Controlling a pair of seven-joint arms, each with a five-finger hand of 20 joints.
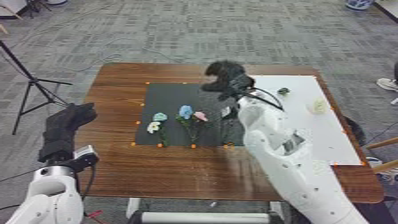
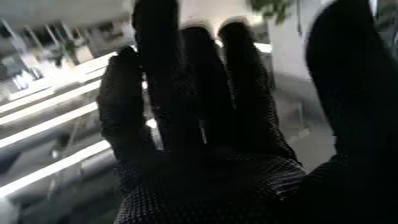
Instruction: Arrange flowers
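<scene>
Right hand (image 1: 233,80): fingers (image 2: 202,95) straight, empty, thumb apart. Flowers (image 1: 186,111) on dark mat (image 1: 169,95), left of fingers, nearer the robot.

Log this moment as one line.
right hand open, over far side of table; left hand at table's left edge; blue flower, pink flower, white flower on black mat

Even light in the head view leaves a faint sheen on the surface (image 1: 178,175). In the right wrist view, bright strips (image 2: 53,169) glare behind the dark right hand (image 1: 230,76).
</scene>
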